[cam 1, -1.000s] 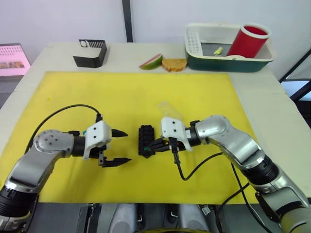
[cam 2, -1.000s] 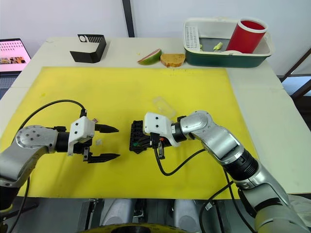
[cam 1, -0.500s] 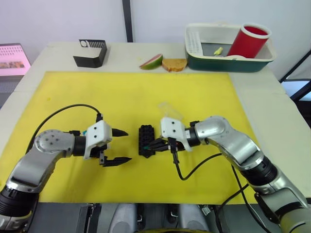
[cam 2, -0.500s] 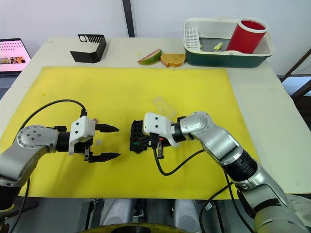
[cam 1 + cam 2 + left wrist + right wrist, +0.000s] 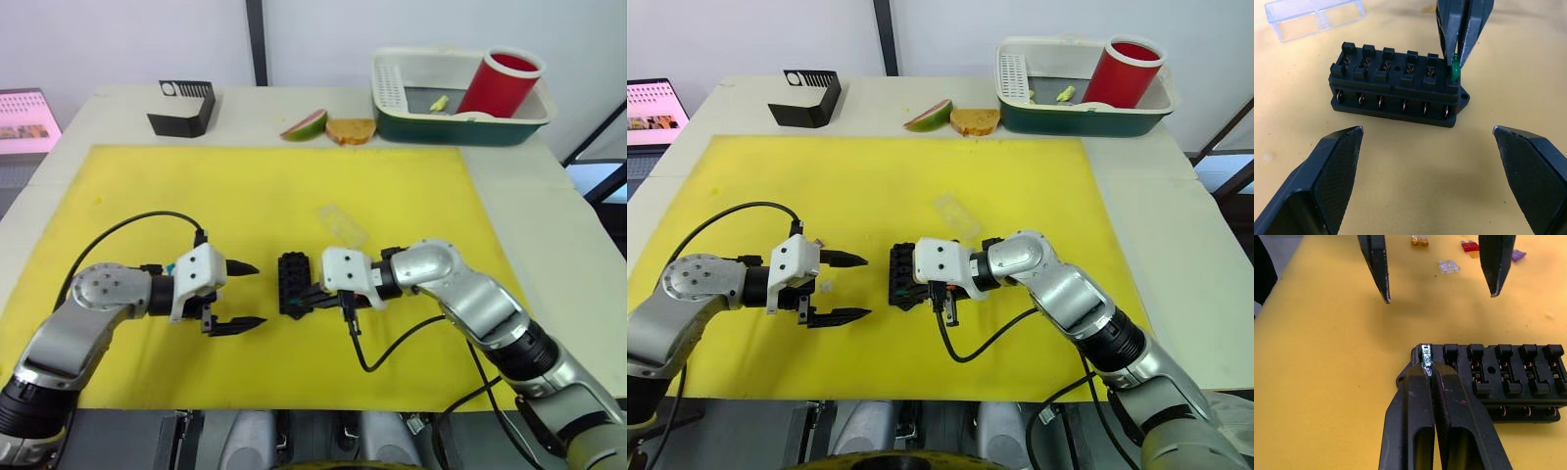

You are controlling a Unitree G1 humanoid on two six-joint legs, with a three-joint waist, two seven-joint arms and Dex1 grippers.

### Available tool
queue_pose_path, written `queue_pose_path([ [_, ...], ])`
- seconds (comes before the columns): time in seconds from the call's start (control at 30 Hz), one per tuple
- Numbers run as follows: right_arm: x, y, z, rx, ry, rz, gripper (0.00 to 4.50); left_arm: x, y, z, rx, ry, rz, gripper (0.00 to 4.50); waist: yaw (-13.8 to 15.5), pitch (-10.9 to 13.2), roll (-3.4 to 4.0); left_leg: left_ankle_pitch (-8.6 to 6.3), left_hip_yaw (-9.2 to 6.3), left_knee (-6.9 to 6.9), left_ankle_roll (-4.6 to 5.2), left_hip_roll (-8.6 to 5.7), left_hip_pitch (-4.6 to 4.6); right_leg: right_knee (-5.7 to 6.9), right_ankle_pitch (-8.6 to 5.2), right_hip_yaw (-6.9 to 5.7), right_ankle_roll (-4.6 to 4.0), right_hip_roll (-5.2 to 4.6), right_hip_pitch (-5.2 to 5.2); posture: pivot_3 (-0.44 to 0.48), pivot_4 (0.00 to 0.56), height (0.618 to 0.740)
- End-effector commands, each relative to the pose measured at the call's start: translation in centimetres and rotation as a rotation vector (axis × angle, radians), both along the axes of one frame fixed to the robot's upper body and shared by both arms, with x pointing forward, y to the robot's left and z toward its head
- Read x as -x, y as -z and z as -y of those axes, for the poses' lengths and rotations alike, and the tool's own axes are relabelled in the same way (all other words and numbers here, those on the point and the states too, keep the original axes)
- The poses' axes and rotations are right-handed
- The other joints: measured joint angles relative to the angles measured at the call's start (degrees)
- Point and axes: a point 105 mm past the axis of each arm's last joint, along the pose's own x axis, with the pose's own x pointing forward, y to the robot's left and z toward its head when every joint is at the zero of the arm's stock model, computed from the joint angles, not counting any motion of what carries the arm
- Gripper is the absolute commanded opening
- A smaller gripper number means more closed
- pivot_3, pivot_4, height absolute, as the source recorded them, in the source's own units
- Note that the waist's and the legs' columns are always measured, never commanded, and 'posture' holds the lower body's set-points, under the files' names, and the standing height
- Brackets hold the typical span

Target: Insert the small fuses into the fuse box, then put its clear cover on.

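Observation:
The black fuse box [image 5: 292, 283] lies mid-mat, between my two grippers. My right gripper [image 5: 312, 294] is shut on a green fuse [image 5: 1455, 72] and holds it at the end slot of the box, the fuse's top [image 5: 1425, 357] showing between the fingertips. The other slots look empty. Just to the left, my left gripper [image 5: 257, 294] stands open with nothing in it, facing the box. The clear cover [image 5: 342, 223] lies on the mat just behind the box. Loose small fuses lie beyond my left gripper: orange [image 5: 1420, 240], red [image 5: 1469, 246], purple [image 5: 1518, 255] and clear [image 5: 1448, 267].
A yellow mat [image 5: 196, 196] covers the table. At the back stand a black angled stand [image 5: 183, 108], a fruit slice [image 5: 305, 124], a piece of bread [image 5: 351, 130], and a green and white basin [image 5: 392, 98] with a red cup [image 5: 500, 83] in it.
My right gripper has moved down slightly at the fuse box with the green fuse, uncovering more of the clear cover. The left gripper has stayed put and open.

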Motion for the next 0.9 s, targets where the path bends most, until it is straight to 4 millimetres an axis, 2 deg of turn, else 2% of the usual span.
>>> queue_pose_path([
  [0.03,0.2,0.8,0.0,0.027,-0.007,0.017,0.00,0.0,-0.6,0.4,0.010,0.011,0.033,4.47,0.0,0.0,0.00,0.00,0.00,0.00,0.00,0.00,0.00,0.00,0.00,0.00,0.00,0.00,0.00,0.000,0.150,0.740],
  [0.37,0.1,-0.2,-0.1,-0.003,-0.010,0.072,0.00,-0.4,-0.6,0.2,0.022,-0.008,0.017,4.47,0.0,0.0,0.00,0.00,0.00,0.00,0.00,0.01,0.03,0.01,0.00,0.00,0.00,0.01,0.03,0.000,0.150,0.740],
  [0.6,0.0,0.9,-0.2,0.016,-0.006,0.074,0.00,-0.5,-0.5,0.0,0.019,-0.011,0.009,4.47,0.0,0.0,-0.01,0.00,0.00,0.00,0.00,0.01,0.04,0.01,0.00,0.00,0.00,0.01,0.04,0.000,0.150,0.740],
  [0.9,-0.2,0.0,-0.3,-0.013,-0.001,0.056,0.00,-0.6,-0.5,-0.1,0.021,-0.023,0.011,4.47,0.0,0.0,-0.01,0.01,0.00,0.00,-0.01,0.02,0.07,0.02,0.00,0.00,0.00,0.03,0.06,0.000,0.150,0.740],
])
